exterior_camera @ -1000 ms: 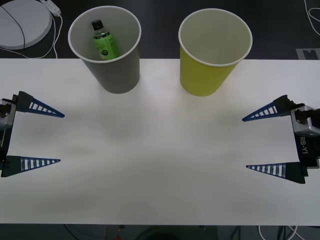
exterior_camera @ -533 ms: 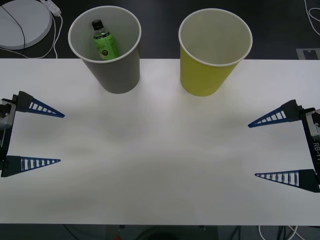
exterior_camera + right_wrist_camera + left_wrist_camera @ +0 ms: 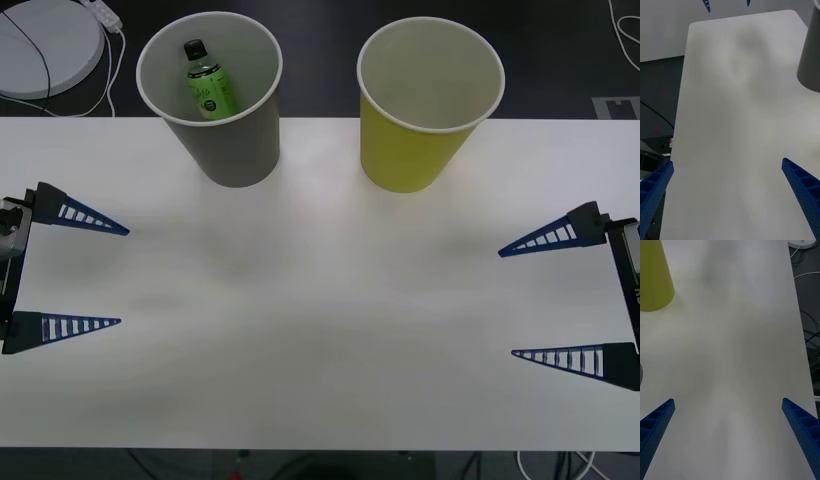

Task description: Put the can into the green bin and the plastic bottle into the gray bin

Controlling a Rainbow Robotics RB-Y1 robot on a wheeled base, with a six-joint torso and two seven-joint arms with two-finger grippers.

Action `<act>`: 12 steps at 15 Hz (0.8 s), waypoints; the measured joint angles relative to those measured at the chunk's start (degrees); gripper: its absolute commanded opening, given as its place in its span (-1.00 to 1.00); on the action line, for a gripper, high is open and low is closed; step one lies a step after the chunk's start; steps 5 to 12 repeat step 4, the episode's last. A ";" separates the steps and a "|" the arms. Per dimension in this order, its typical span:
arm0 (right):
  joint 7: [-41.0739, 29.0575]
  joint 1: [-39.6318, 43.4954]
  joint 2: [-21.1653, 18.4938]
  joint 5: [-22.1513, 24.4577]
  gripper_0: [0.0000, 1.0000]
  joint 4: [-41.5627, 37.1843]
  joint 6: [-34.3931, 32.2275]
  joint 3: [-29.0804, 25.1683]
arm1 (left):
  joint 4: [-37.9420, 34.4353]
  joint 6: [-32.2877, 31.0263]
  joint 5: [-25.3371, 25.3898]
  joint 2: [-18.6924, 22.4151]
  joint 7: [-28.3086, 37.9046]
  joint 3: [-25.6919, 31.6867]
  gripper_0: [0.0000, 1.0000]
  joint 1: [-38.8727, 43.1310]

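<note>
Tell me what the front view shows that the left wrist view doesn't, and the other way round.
Front view alone: the plastic bottle standing inside the gray bin, the green bin's open mouth, and the right tool, open at the table's right edge. Left wrist view alone: the green bin's lower wall close up. Both share the white table and the left tool, open at the left edge.

A white table is carrying the gray bin and the green bin, both standing upright along its far edge, the gray one to the robot's left and well apart from the green one.
</note>
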 measured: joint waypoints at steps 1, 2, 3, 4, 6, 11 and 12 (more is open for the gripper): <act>-0.02 0.02 0.00 -0.01 1.00 0.00 -0.04 -0.01 | 0.00 0.00 0.00 0.00 0.00 0.00 1.00 0.00; -0.09 0.03 0.03 -0.01 1.00 0.00 -0.04 -0.01 | 0.00 0.00 0.00 0.00 0.00 0.00 1.00 0.00; -0.14 0.10 0.06 0.00 1.00 0.05 -0.02 -0.05 | 0.00 0.00 0.00 0.00 0.00 0.00 1.00 0.00; -0.15 0.19 0.03 0.04 1.00 0.06 -0.04 -0.09 | 0.00 0.00 0.00 0.00 0.00 0.00 1.00 0.00; -0.15 0.19 0.03 0.04 1.00 0.06 -0.04 -0.09 | 0.00 0.00 0.00 0.00 0.00 0.00 1.00 0.00; -0.15 0.19 0.03 0.04 1.00 0.06 -0.04 -0.09 | 0.00 0.00 0.00 0.00 0.00 0.00 1.00 0.00; -0.15 0.19 0.03 0.04 1.00 0.06 -0.04 -0.09 | 0.00 0.00 0.00 0.00 0.00 0.00 1.00 0.00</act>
